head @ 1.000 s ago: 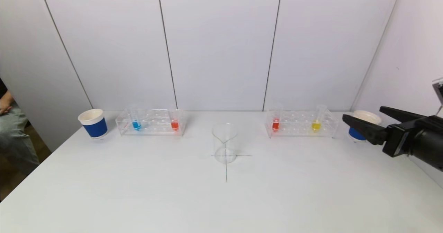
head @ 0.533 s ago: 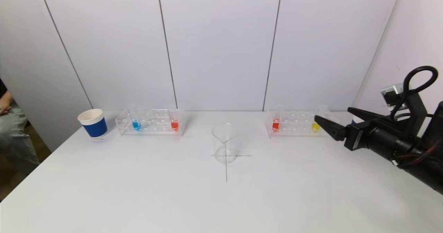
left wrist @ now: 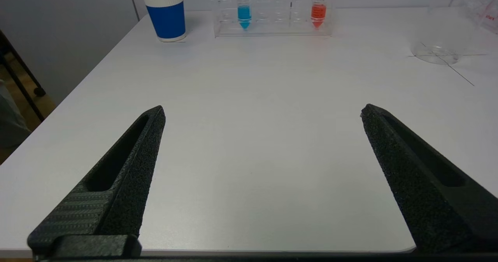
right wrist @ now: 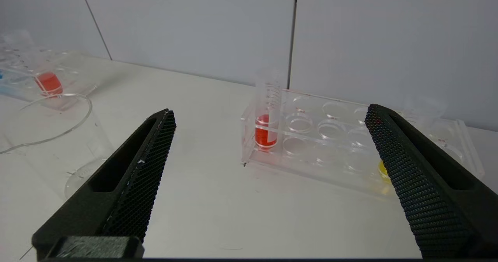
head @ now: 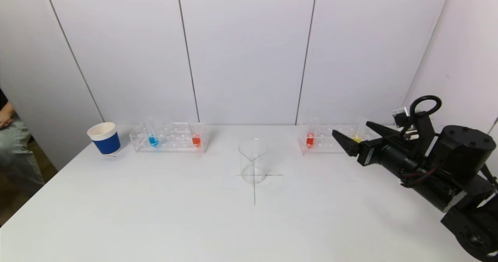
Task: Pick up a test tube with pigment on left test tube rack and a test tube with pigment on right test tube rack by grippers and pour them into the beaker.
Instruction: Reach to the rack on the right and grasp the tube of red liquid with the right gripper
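The left test tube rack (head: 171, 136) holds a blue-filled tube (head: 153, 139) and a red-filled tube (head: 196, 139). An empty glass beaker (head: 253, 160) stands mid-table. In the right rack (head: 327, 141) stand a red-filled tube (head: 310, 138) and a yellow-filled tube (head: 356, 138). My right gripper (head: 351, 128) hovers open in front of that rack, its fingers straddling the rack's yellow end; the wrist view shows the red tube (right wrist: 266, 131) ahead between them. My left gripper (left wrist: 261, 110) is open and empty over the near table, well short of its rack (left wrist: 280, 16).
A blue paper cup (head: 105, 138) stands left of the left rack. A person (head: 11, 153) sits at the far left edge. The wall runs close behind both racks. A pencilled cross (head: 255, 188) marks the beaker's spot.
My right arm has swung in from the right edge to the right rack, staying open, and now hides the cup behind it. Nothing else moved.
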Action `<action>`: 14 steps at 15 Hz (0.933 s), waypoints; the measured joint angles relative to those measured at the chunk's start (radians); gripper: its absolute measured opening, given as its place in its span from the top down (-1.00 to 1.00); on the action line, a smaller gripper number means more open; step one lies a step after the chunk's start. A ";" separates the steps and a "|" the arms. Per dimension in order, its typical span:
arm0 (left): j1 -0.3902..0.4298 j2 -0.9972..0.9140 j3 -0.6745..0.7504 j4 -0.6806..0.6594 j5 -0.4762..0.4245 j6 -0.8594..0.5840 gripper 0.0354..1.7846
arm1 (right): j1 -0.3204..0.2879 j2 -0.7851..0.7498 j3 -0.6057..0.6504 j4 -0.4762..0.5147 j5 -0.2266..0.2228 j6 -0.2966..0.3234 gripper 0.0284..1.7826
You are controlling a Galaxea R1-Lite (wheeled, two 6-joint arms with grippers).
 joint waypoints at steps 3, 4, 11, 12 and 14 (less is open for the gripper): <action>0.000 0.000 0.000 0.000 0.000 0.000 -0.98 | 0.016 0.061 -0.010 -0.031 -0.001 0.003 -0.99; 0.000 0.000 0.000 0.000 0.000 0.000 -0.98 | 0.021 0.076 -0.017 -0.032 -0.001 0.003 -0.99; 0.000 0.000 0.000 0.000 0.000 0.000 -0.98 | 0.047 0.183 -0.113 -0.033 -0.005 0.003 -0.99; 0.000 0.000 0.000 0.000 0.000 0.000 -0.98 | 0.048 0.202 -0.134 -0.033 -0.010 0.003 -0.99; 0.000 0.000 0.000 0.000 0.000 0.000 -0.98 | 0.050 0.239 -0.173 -0.033 -0.019 0.003 -0.99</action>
